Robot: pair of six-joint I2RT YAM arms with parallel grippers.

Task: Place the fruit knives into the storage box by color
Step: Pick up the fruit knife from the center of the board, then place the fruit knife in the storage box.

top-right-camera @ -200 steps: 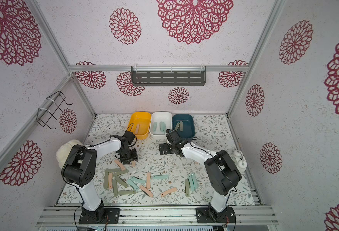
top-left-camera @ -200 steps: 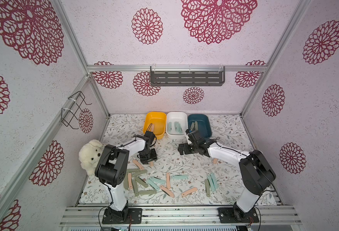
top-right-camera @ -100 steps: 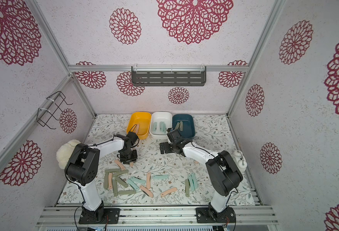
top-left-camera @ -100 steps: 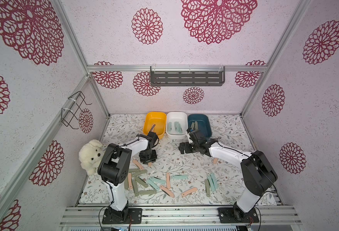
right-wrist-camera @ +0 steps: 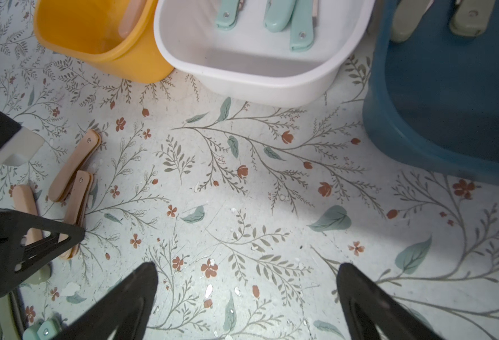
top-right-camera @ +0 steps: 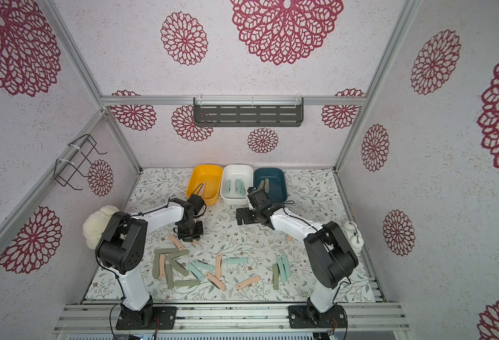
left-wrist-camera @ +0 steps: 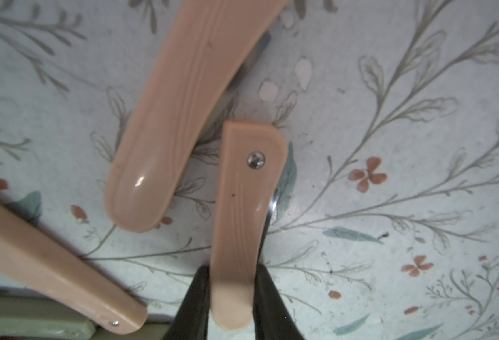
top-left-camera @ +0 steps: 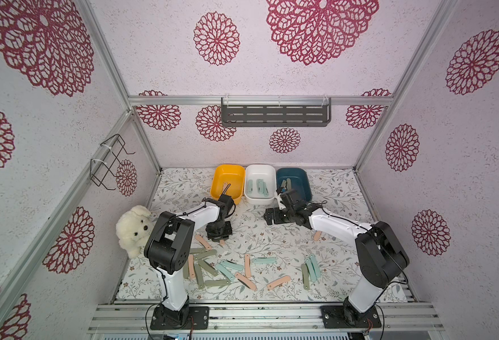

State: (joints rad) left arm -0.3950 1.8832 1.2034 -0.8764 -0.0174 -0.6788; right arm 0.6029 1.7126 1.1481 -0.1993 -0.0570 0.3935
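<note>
My left gripper is shut on a peach-pink fruit knife, low over the floral mat; both top views show the gripper pointing down, with the knife's tip sticking out below it. A second peach knife lies beside it. My right gripper is open and empty over bare mat in front of the storage boxes. The yellow box holds a peach knife, the white box mint ones, the blue box olive ones. Several loose knives lie across the front.
A white plush dog sits at the mat's left edge beside my left arm. A white bottle stands by the right wall. A grey shelf and a wire rack hang on the walls.
My left gripper's jaws have closed onto the peach-pink knife without shifting place. The right arm has barely moved and stays open.
</note>
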